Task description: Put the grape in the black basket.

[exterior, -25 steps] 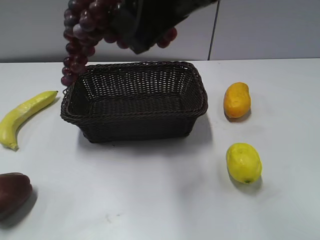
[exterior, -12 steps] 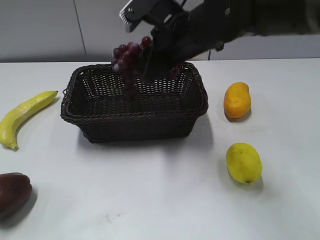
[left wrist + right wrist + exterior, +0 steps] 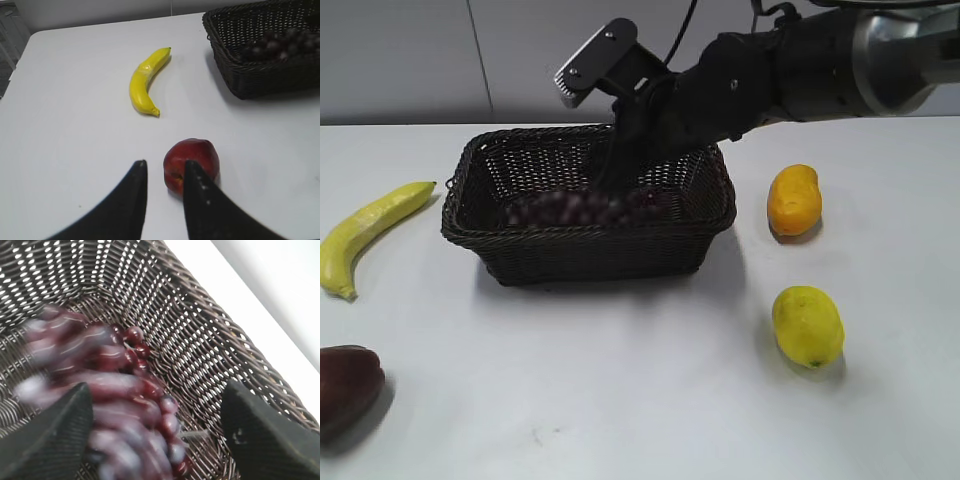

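The grape, a long dark red-purple bunch, lies blurred inside the black basket at the table's middle. In the right wrist view the grape is smeared by motion on the basket's woven floor. My right gripper is open, its jaws wide apart either side of the bunch, not clamping it. In the exterior view it reaches into the basket from the back right. My left gripper is open and empty, low over the table. The basket and the grape also show in the left wrist view.
A yellow banana lies left of the basket. A dark maroon fruit sits at the front left, just beyond my left fingertips. An orange mango and a yellow fruit lie right of the basket.
My right arm carried the grape from above the basket's back left corner down into the basket. The jaws have opened and the bunch now lies spread along the basket floor.
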